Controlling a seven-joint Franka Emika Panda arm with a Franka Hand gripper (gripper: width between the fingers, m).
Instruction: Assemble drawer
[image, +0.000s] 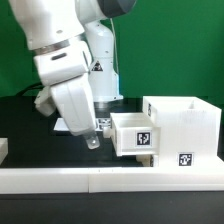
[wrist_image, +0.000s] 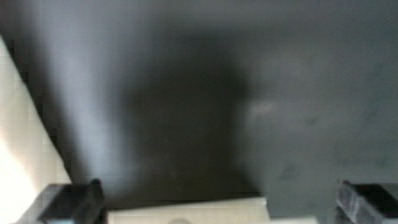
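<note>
The drawer's tall white shell stands at the exterior view's right with a tag low on its front. A small white tray with a tag on its face sticks partly out of the shell's left side. My gripper hangs just left of that tray, close to the table, apart from it. In the wrist view the gripper has its two dark fingers far apart with nothing between them; it is open. A second tray is not clearly visible.
The long low white border rail runs along the front of the black table. A flat white sheet lies behind the gripper. White surfaces show at the wrist view's edges; what they are I cannot tell.
</note>
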